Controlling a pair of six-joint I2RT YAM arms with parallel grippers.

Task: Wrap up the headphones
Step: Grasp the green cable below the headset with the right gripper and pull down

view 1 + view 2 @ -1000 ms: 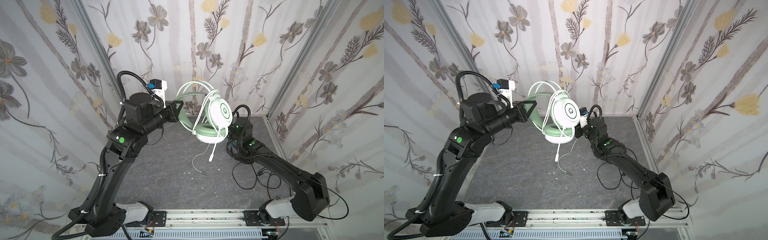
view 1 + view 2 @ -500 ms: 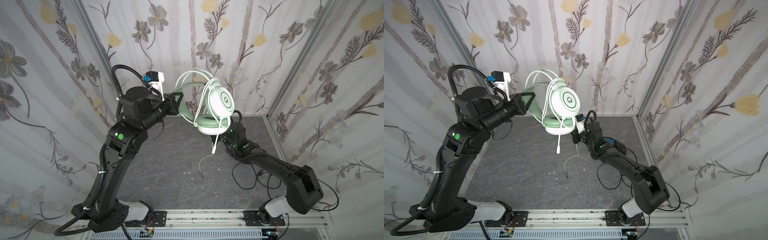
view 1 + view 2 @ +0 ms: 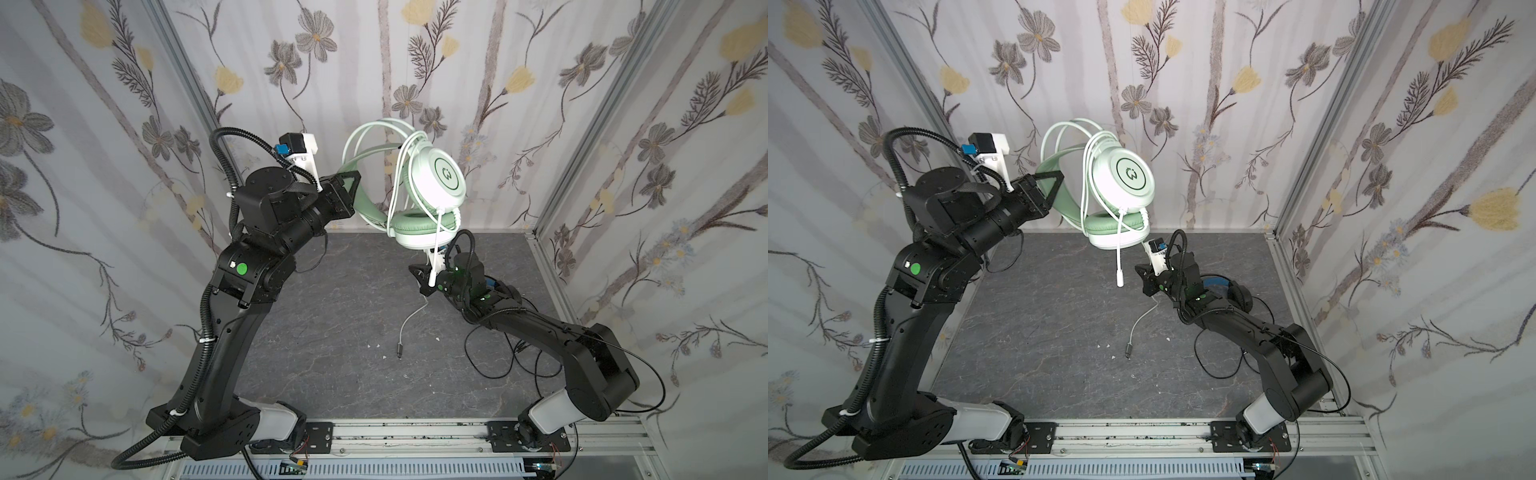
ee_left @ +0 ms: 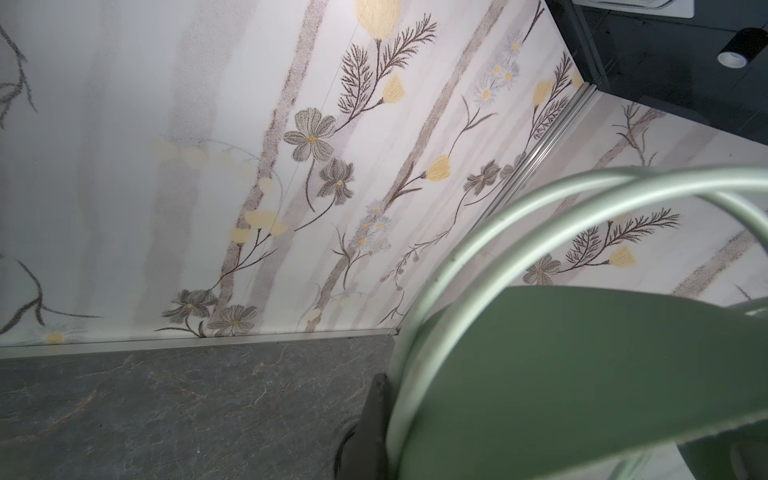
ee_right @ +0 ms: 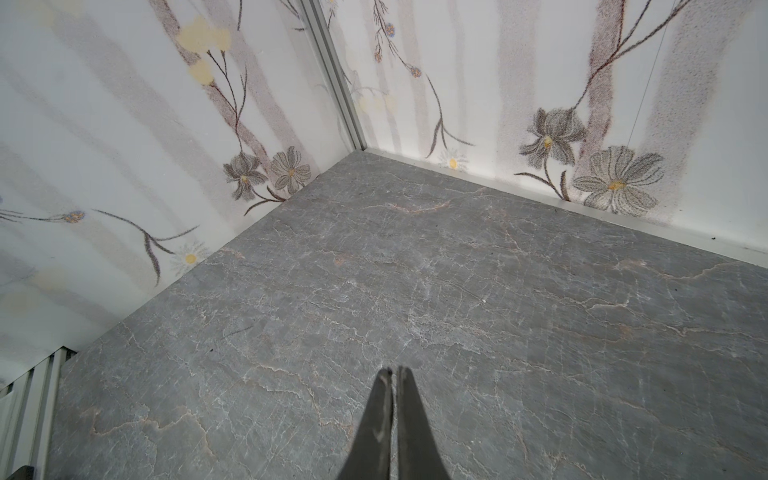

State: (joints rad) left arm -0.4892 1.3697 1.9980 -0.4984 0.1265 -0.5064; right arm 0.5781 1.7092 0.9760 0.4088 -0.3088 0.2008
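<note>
Table [image 3: 332, 332] lies grey under two arms and carries two headsets' cables. Mint headset [image 3: 436, 183] hangs in the air at far middle, its headband clamped in the left gripper [image 3: 353, 185], white cable turns looped over the band. Black headset [image 3: 1223, 286] lies far right behind the right arm, its one black cable [image 3: 498, 365] sprawled nearer. Right gripper [image 3: 1144, 282], fingers pressed together with nothing seen between them, sits low below the mint cup. One loose tail [image 3: 409, 324] runs from just beside it near-left to one plug [image 3: 400, 355]; the right arm is nearer.
</note>
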